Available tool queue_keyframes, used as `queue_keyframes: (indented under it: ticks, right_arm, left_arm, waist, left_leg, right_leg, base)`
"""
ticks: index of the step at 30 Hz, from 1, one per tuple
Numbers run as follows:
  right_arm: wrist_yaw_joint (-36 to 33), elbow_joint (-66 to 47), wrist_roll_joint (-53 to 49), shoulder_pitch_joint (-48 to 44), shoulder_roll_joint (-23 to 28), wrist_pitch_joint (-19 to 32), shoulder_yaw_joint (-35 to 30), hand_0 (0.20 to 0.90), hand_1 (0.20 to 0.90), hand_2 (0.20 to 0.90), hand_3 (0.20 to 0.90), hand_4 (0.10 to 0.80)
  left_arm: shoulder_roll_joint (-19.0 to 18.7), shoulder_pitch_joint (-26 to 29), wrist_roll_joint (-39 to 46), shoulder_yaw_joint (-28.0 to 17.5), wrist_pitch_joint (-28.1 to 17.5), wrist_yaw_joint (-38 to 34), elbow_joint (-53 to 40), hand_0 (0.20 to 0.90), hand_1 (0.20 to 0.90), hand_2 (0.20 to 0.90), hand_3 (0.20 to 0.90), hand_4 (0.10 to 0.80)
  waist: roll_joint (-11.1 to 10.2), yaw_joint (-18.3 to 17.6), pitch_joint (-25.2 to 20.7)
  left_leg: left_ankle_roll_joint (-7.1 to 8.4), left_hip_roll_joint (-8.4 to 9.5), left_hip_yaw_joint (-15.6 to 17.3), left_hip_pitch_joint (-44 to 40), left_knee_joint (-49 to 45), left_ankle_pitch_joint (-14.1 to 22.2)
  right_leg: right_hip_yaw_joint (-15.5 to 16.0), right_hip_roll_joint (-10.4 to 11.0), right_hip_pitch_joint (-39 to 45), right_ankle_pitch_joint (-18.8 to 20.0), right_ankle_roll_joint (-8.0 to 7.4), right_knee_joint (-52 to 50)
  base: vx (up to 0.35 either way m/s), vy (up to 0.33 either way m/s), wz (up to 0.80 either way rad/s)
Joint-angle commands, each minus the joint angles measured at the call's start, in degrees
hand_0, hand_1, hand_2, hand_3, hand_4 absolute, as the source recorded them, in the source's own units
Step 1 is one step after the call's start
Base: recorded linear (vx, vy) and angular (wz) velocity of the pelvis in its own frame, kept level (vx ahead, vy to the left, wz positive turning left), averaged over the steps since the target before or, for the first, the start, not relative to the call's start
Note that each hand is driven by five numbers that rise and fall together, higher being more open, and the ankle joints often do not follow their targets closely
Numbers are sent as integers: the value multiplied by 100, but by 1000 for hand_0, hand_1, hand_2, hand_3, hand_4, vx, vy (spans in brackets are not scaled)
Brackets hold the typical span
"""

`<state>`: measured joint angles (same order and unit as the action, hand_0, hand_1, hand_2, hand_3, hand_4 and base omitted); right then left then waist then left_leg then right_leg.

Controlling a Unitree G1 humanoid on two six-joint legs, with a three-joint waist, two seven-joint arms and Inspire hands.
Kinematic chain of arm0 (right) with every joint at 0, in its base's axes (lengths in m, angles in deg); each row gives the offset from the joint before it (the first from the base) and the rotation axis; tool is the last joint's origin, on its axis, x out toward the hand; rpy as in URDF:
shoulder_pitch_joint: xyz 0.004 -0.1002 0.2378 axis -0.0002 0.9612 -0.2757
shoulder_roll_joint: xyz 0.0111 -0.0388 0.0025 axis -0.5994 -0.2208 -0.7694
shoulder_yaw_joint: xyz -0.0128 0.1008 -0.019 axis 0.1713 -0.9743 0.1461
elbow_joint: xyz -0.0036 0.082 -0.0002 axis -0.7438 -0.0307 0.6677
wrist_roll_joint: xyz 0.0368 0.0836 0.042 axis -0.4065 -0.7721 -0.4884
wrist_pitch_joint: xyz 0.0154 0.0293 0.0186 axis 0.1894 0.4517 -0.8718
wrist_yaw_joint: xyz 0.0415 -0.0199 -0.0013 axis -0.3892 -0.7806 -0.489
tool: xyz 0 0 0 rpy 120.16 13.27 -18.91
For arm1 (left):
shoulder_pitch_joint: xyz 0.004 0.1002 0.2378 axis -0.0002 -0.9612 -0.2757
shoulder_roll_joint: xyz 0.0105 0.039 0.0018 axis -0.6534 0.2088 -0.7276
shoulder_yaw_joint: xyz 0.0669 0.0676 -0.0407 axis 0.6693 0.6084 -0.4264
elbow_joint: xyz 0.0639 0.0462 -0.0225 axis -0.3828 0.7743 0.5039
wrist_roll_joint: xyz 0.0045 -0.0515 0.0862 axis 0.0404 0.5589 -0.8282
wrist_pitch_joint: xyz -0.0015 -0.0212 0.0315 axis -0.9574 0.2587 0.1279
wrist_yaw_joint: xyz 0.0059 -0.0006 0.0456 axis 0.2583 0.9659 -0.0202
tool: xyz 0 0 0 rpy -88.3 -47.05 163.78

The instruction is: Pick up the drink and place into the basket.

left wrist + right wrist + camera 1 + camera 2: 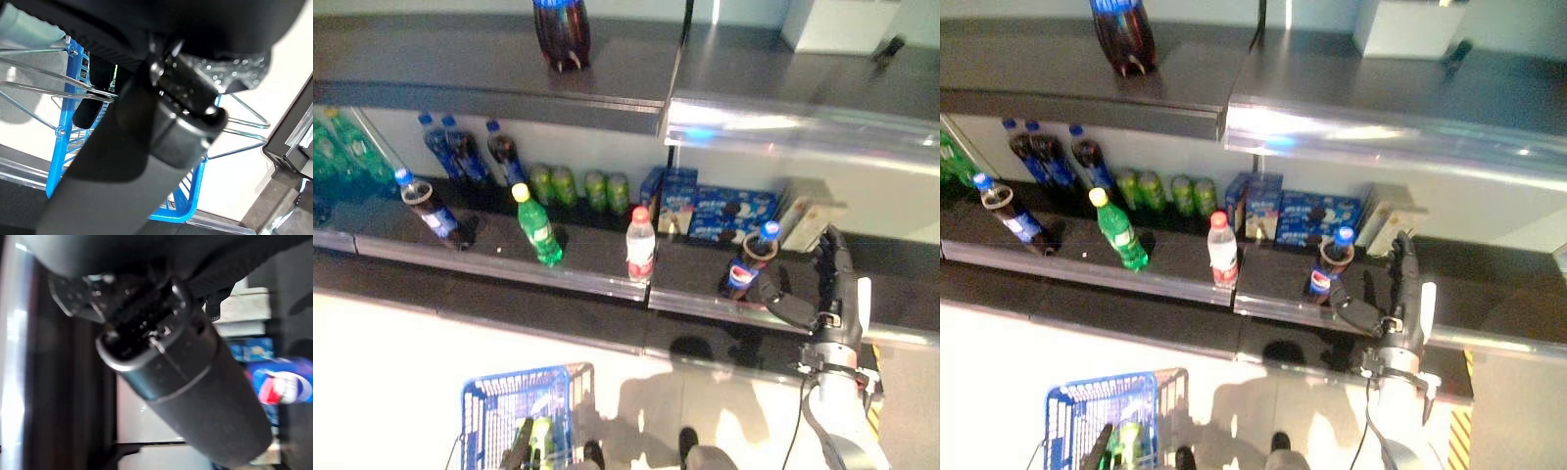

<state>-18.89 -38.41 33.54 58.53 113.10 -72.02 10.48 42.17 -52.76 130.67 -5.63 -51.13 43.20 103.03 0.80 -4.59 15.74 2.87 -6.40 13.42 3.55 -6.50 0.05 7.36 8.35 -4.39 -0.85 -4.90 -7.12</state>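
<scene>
A small cola bottle (749, 262) with a blue cap stands at the front of the lower shelf, right of the shelf join. My right hand (832, 289) is just to its right with fingers straight and upright, open. The thumb (788, 308) reaches toward the bottle's base, and I cannot tell whether it touches. The right wrist view shows the bottle's label (286, 387) past the thumb. The blue wire basket (475, 392) hangs at the lower left, and something green (540, 441) lies in it. My left hand (93, 105) has its fingers curled round the basket's wire handle (39, 73).
On the same shelf stand a white bottle with a red cap (640, 245), a green bottle (538, 227) and another cola bottle (429, 208). At the back are several cola bottles (460, 147), green cans (578, 186), blue boxes (715, 211) and a tan box (808, 220). A large cola bottle (561, 34) is on the top shelf.
</scene>
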Motion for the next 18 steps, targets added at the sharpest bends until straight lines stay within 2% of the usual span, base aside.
queue_keyframes:
  ticks: [1,7,13,18]
  right_arm:
    - [-373,-564,44,-654,26,552,-139,900,900,900,900,800]
    - [-469,-338,-95,-750,-3,675,-85,900,900,900,900,800]
    - [-735,-187,-348,-996,15,814,-165,900,900,900,900,800]
    - [-1023,-139,-216,-1592,-9,809,-321,900,900,900,900,800]
  left_arm:
    - [-552,-146,-99,130,-754,68,-815,300,300,300,200,100]
    - [-491,-173,-63,242,-730,97,-936,300,300,300,200,100]
    - [-511,-41,6,330,-718,102,-1132,300,300,300,200,100]
    - [-473,157,156,503,-747,242,-1341,300,300,300,200,100]
  waist:
    - [-30,127,65]
    - [68,136,413]
    - [139,144,712]
    - [331,132,1044]
  left_leg:
    - [231,-525,-242,492,-1509,470]
    - [305,-568,-555,960,-1943,73]
    - [319,-545,-724,1319,-2220,-184]
    - [355,-476,-870,1645,-2440,-558]
  right_leg:
    - [132,382,-293,-272,-27,-908]
    - [106,276,-643,-456,183,-1399]
    - [81,228,-898,-522,274,-1668]
    - [6,218,-1130,-559,363,-1876]
  base:
    - [4,-22,5]
    - [1,-24,10]
    - [-28,-11,6]
    - [-31,19,0]
